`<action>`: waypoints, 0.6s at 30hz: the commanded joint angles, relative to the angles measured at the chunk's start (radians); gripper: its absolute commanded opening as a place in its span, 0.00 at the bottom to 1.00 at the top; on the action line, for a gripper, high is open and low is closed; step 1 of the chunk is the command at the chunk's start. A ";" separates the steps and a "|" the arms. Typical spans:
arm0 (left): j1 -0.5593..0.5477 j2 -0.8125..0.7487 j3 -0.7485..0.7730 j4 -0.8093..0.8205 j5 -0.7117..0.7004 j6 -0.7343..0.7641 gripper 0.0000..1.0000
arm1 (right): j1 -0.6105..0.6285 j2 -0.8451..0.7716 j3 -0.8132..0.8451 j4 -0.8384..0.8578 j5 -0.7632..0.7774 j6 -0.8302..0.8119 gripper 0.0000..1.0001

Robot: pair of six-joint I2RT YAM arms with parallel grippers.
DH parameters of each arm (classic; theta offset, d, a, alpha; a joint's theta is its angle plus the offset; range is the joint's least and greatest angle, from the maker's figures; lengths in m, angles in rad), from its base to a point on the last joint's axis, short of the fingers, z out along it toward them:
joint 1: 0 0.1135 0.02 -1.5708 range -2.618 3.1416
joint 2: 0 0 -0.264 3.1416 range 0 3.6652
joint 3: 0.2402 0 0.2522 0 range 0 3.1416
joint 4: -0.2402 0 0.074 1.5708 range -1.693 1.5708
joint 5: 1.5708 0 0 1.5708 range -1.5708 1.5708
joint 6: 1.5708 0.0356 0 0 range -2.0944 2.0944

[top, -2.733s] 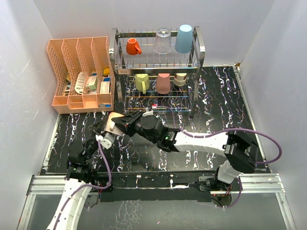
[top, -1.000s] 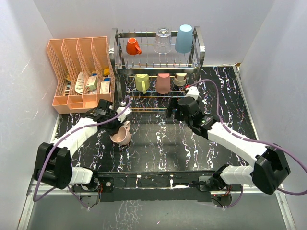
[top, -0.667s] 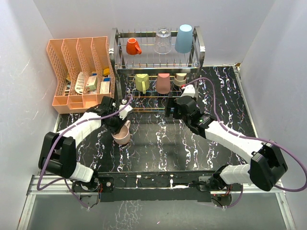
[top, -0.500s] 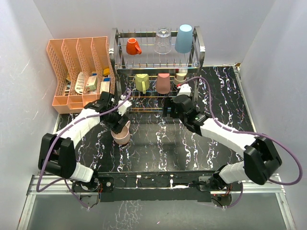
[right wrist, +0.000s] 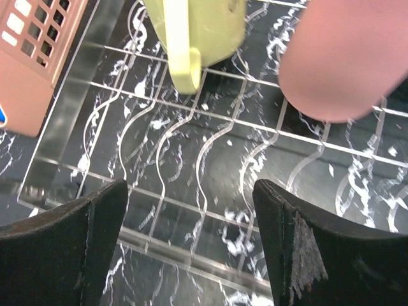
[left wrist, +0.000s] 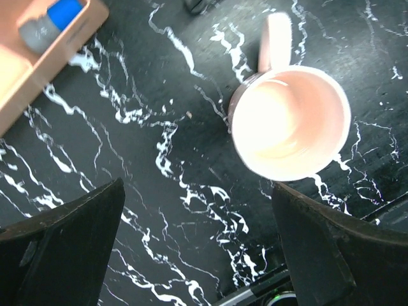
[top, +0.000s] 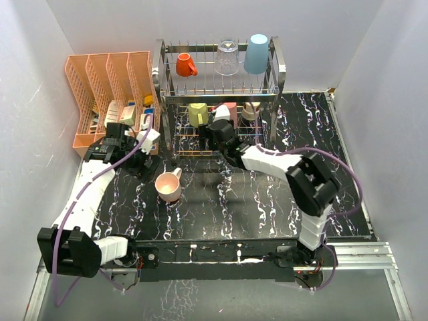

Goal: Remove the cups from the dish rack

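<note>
The dish rack [top: 275, 80] stands at the back. Its top tier holds an orange mug [top: 185, 65], a clear glass [top: 227, 57] and a light blue tumbler [top: 256, 53]. On the lower tier are a yellow mug [top: 198, 114], a salmon cup [top: 231, 109] and a cream cup [top: 252, 110]. A pale pink mug [top: 168, 187] stands upright on the table. My left gripper [top: 139, 160] hangs open to the left of it, holding nothing [left wrist: 197, 185]. My right gripper [top: 215, 128] is open over the lower tier's wires [right wrist: 190, 185], just in front of the yellow mug [right wrist: 197, 32] and the salmon cup [right wrist: 338, 64].
A peach slotted organizer [top: 110, 100] with small items stands left of the rack, close to my left arm; its corner shows in the left wrist view [left wrist: 38, 51]. White walls close in the black marbled table [top: 221, 207] on three sides.
My left gripper opened, let go of the pink mug on the table and drew back to the left. My right gripper moved to the rack's lower tier.
</note>
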 commanded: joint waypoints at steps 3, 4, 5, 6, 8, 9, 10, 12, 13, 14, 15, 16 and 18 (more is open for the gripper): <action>0.076 -0.007 -0.006 -0.070 0.084 0.037 0.97 | -0.003 0.164 0.206 0.127 0.032 -0.093 0.79; 0.078 -0.007 -0.001 -0.069 0.089 0.037 0.97 | -0.003 0.192 0.236 0.129 0.039 -0.105 0.79; 0.077 -0.009 0.003 -0.070 0.095 0.037 0.97 | -0.004 0.219 0.263 0.129 0.048 -0.117 0.78; 0.078 -0.009 0.007 -0.072 0.104 0.039 0.97 | -0.004 0.245 0.293 0.129 0.055 -0.128 0.77; 0.078 -0.010 0.011 -0.082 0.120 0.048 0.97 | -0.005 0.300 0.339 0.135 0.069 -0.148 0.76; 0.078 -0.011 0.009 -0.085 0.126 0.056 0.97 | -0.008 0.321 0.362 0.139 0.076 -0.154 0.76; 0.078 -0.013 0.005 -0.087 0.128 0.063 0.97 | -0.012 0.344 0.384 0.139 0.078 -0.159 0.75; 0.078 -0.018 -0.004 -0.091 0.130 0.076 0.97 | -0.019 0.386 0.431 0.137 0.085 -0.167 0.74; 0.078 -0.022 -0.008 -0.094 0.129 0.083 0.97 | -0.022 0.405 0.449 0.137 0.086 -0.172 0.73; 0.078 -0.026 -0.011 -0.097 0.130 0.087 0.97 | -0.026 0.420 0.466 0.137 0.089 -0.178 0.72; 0.078 -0.030 -0.014 -0.099 0.131 0.094 0.97 | -0.029 0.434 0.481 0.137 0.090 -0.184 0.72; 0.078 -0.036 -0.016 -0.100 0.132 0.100 0.97 | -0.032 0.446 0.495 0.137 0.088 -0.190 0.71; 0.078 -0.044 -0.020 -0.098 0.134 0.107 0.97 | -0.040 0.470 0.521 0.136 0.091 -0.202 0.68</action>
